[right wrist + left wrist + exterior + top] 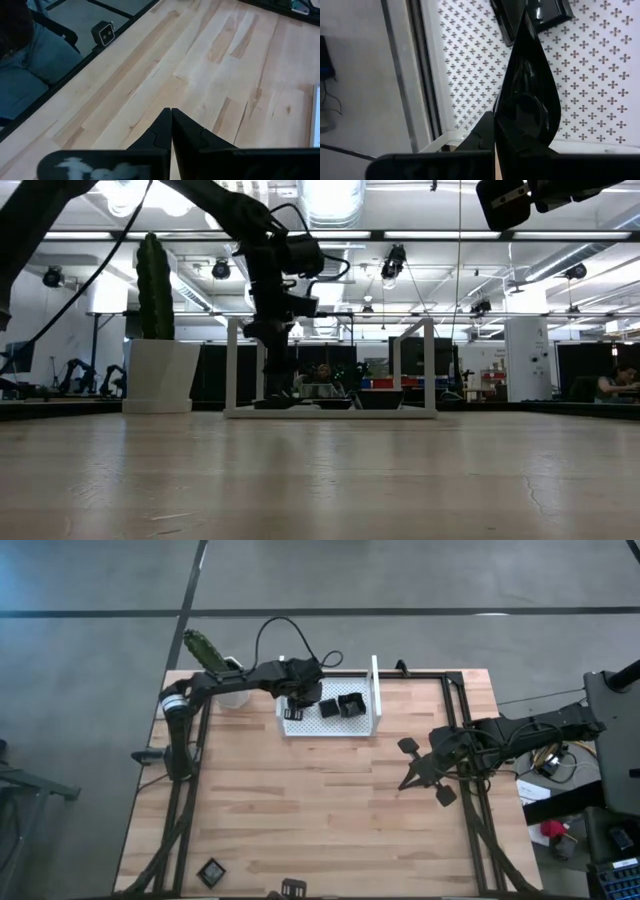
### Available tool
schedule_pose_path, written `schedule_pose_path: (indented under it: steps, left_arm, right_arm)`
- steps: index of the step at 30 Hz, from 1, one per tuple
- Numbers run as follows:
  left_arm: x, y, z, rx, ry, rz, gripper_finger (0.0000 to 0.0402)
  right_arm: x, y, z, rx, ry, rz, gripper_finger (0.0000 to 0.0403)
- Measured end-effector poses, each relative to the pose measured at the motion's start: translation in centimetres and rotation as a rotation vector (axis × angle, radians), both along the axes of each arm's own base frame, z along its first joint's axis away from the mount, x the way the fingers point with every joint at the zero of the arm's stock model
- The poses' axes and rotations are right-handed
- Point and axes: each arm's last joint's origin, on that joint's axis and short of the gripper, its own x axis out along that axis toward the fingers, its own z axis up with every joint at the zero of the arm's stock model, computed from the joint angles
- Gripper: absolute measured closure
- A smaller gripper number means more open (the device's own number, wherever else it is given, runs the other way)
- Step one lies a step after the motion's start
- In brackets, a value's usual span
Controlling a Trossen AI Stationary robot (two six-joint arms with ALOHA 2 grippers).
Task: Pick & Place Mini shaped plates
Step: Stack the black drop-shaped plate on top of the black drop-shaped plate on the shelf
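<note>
My left gripper (298, 710) reaches into the white perforated tray (372, 690) at the table's far side and is shut on a glossy dark teardrop-shaped mini plate (525, 85). Two more dark plates (340, 706) lie on the tray's floor, and one of them, a square one (535, 10), shows just past the held plate's tip. Another plate lies flat by the table's near edge. My right gripper (171, 114) is shut and empty over bare wood on the table's right side. My left gripper pinches the teardrop plate by its wide rounded end (522, 117) between the two fingers (481, 131), coming from above and pointing down into the tray. The plate stands on edge with its pointed tip (525, 20) away from the fingers. Whether the tip touches the tray's floor I cannot tell.
A white pot with a green cactus (215, 665) stands just left of the tray, close behind my left arm. The tray's upright walls (432, 365) rise around the gripper. A small camera block (104, 33) sits at the table's edge.
</note>
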Motion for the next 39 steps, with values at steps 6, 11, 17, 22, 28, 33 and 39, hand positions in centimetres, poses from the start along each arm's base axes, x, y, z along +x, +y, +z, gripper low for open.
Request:
schedule_pose_path:
  steps: [6,11,17,22,28,33,39]
  left_arm:
    - [-0.3,-0.2,-1.7,-0.004,0.020,-0.010,0.0402]
    - [-0.5,-0.1,-2.5,0.050,0.040,0.006,0.0401]
    - [-0.4,0.0,-2.8,0.063,0.026,0.003,0.0401]
    - [-0.3,0.0,-3.1,0.056,0.030,0.002,0.0401]
    - [0.0,0.1,-4.1,0.040,0.051,-0.002,0.0401]
    - [0.0,0.2,-4.2,0.050,0.059,0.004,0.0401]
    - [0.0,0.3,-4.1,0.059,0.060,0.009,0.0401]
  right_arm:
    - [0.0,0.0,0.0,-0.006,-0.004,0.005,0.0394]
    - [0.0,0.0,0.0,-0.008,-0.005,0.006,0.0394]
    - [0.0,0.0,0.0,-0.009,-0.005,0.007,0.0394]
    - [0.0,0.0,0.0,-0.009,-0.005,0.007,0.0394]
    - [0.0,0.0,0.0,-0.007,-0.004,0.006,0.0394]
    - [0.0,0.0,0.0,-0.008,-0.003,0.006,0.0394]
    - [0.0,0.0,0.0,-0.009,-0.004,0.008,0.0394]
